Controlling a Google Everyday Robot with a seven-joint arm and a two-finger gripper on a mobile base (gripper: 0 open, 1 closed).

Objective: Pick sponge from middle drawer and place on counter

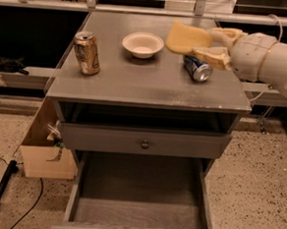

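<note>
Sponge (187,38) hangs pinched in the claw (206,44) above the counter (136,84), over a lying can (197,69).

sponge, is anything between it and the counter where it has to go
Yes: the claw holds the sponge above the counter, and a blue can lying on its side appears right under it. Bare counter lies nearer the front edge.

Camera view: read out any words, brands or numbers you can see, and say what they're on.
Gold can, upright on the counter: markings cannot be read.
Blue can, on its side: label cannot be read.
Gripper, jaws shut on the sponge above that can: no text.
No readable text anywhere.
</note>
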